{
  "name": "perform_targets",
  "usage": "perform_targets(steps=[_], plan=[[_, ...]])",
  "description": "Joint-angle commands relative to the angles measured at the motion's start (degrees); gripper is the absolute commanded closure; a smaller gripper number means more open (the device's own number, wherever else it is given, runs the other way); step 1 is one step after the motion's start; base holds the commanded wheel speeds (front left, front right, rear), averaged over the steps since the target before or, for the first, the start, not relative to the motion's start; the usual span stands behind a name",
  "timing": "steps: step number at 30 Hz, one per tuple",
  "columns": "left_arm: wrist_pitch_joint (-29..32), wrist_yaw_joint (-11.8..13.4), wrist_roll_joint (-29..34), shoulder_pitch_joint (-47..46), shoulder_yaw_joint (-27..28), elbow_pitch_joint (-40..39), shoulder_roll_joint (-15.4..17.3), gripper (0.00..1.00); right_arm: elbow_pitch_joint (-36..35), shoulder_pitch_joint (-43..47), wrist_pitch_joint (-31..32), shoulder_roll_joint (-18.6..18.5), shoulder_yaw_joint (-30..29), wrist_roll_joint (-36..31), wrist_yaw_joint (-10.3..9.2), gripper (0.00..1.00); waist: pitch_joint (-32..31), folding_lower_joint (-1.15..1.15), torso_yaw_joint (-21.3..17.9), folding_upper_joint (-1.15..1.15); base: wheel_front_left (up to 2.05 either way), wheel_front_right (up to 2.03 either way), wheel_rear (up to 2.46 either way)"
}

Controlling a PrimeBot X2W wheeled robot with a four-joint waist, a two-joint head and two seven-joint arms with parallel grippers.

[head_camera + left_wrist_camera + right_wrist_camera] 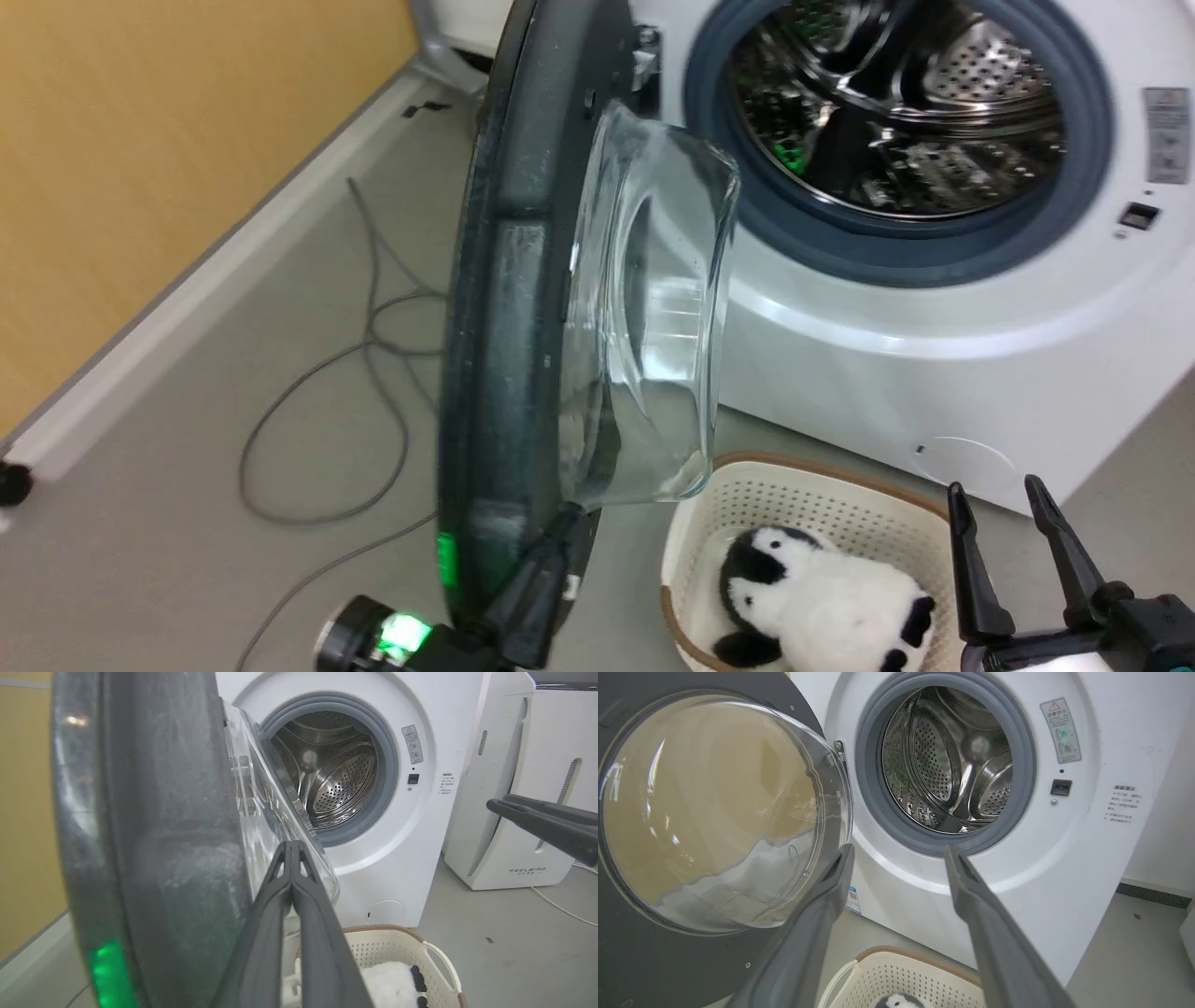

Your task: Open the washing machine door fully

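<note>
Dark-fingered left gripper (562, 523) low at near left, arm coming up from the bottom edge. Its fingers are pressed together with nothing between them, tips at the lower inner edge of the washing machine door (504, 308), just under the glass bowl (653, 308); cannot tell if they actually touch. Right gripper (994, 495) at near right, fingers pointing toward the machine, spread wide, empty, well apart from the door. Cream basket (747, 464) on the floor between the grippers, penguin plush (812, 597) inside, near the machine's foot. Door swung out left of the opening, roughly square to the white washing machine (934, 364) front, edge-on in the head view. Grey gasket (934, 250) and steel drum (896, 112) exposed. Yellow wall (140, 140) far left, white FEELBIRD appliance (514, 812) far right.
</note>
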Motion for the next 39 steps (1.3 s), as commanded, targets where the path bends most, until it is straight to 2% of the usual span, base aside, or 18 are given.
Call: perform_targets(steps=[1, 8, 13, 24, 30, 39], plan=[[-0.2, 0.5, 0.1, -0.6, 1.2, 0.2, 0.7, 1.00, -0.1, -0.9, -0.2, 0.2, 0.0, 0.0, 0.05, 0.00, 0.8, 0.00, 1.8, 0.00, 0.00, 0.00, 0.00], [-0.2, 2.2, -0.1, -1.6, 5.6, 0.8, 2.2, 1.00, 0.0, -1.6, -0.2, 0.2, 0.3, -0.6, 0.05, 0.00, 1.7, 0.00, 3.8, 0.00, 0.00, 0.00, 0.00], [-0.2, 4.1, -1.7, -2.8, 11.1, 2.1, 2.9, 1.00, -0.3, -2.2, -0.2, 0.2, 0.2, -1.5, 0.05, 0.00, 3.4, 0.00, 4.4, 0.00, 0.00, 0.00, 0.00], [-0.2, 5.5, -5.2, -10.4, 22.1, 8.5, 3.0, 1.00, -0.1, -5.0, -0.2, -0.4, 1.0, -4.1, 0.05, 0.00, 8.7, 0.00, 2.9, 0.00, 0.00, 0.00, 0.00], [-0.2, 6.0, -7.3, -14.4, 29.6, 13.1, 2.4, 1.00, 0.0, -6.2, -0.2, -1.4, 0.9, -4.3, 0.05, 0.00, 10.7, 0.00, 1.8, 0.00, 0.00, 0.00, 0.00], [-0.2, 4.8, -7.7, -21.8, 38.9, 19.9, 3.0, 1.00, 0.4, -8.0, -0.2, -2.5, 1.3, -4.6, 0.05, 0.00, 13.8, 0.00, 0.0, 0.00, 0.00, 0.00, 0.00]])
